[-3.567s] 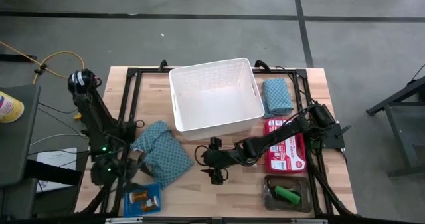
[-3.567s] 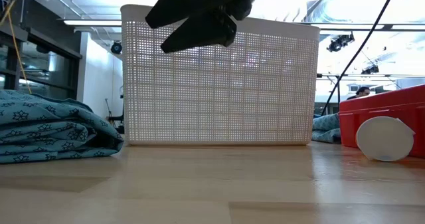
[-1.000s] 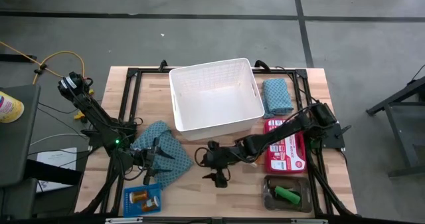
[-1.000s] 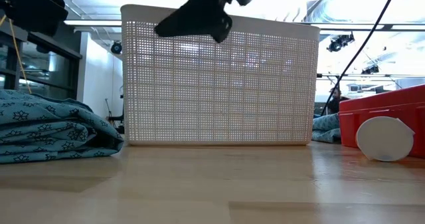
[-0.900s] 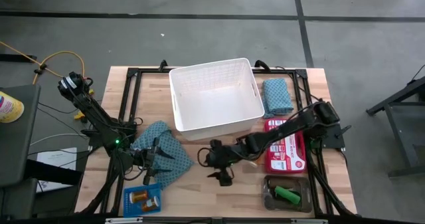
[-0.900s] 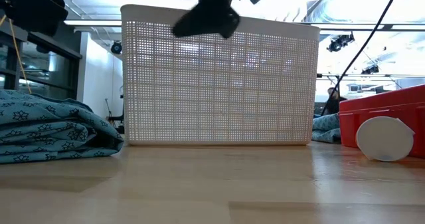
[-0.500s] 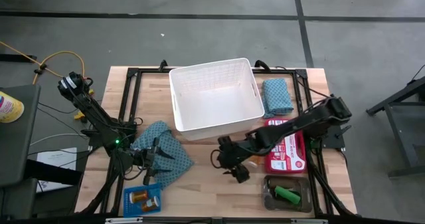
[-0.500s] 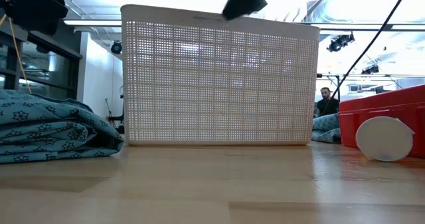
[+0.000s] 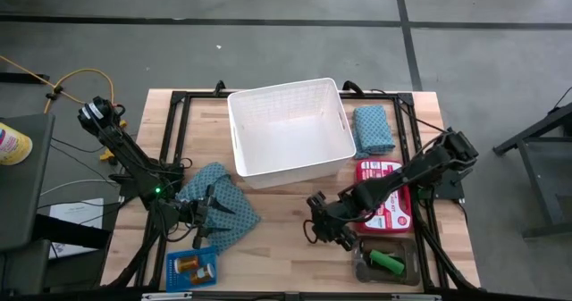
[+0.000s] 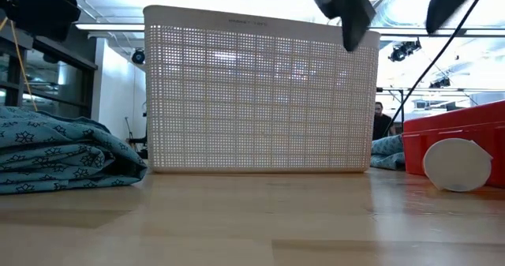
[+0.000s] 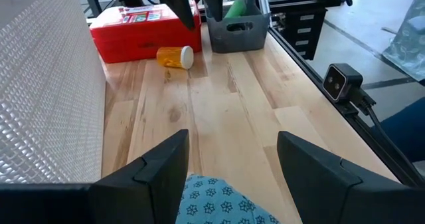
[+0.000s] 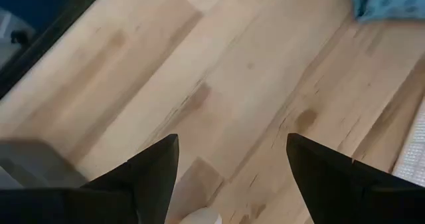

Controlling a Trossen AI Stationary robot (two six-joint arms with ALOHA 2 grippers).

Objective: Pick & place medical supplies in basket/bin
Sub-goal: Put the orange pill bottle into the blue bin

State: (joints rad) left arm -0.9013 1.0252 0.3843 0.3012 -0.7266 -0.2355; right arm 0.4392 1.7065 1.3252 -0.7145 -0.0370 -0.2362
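The white lattice basket [image 9: 290, 127] stands at the table's far middle. One teal patterned cloth [image 9: 222, 204] lies at the left; my left gripper [image 9: 202, 222] hovers open at its near edge, the cloth [image 11: 216, 197] showing below its fingers. A second teal cloth [image 9: 373, 129] lies right of the basket. An orange pill bottle [image 11: 176, 56] lies on its side against the red box [image 9: 384, 198]. My right gripper [image 9: 324, 232] hangs open, pointing down, near that bottle, with bare wood between its fingers [image 12: 232, 141].
A grey tray [image 9: 384, 261] with a green piece sits at the near right. A blue tray [image 9: 190, 267] with orange bottles sits at the near left. Bare wood lies between the left cloth and the red box. A person shows far behind the table [image 10: 383, 120].
My right gripper has gone toward the table's right edge, from in front of the basket's middle to beside the red box, staying at about the same height. It has rolled and tipped to point steeply down. Its fingers stay open.
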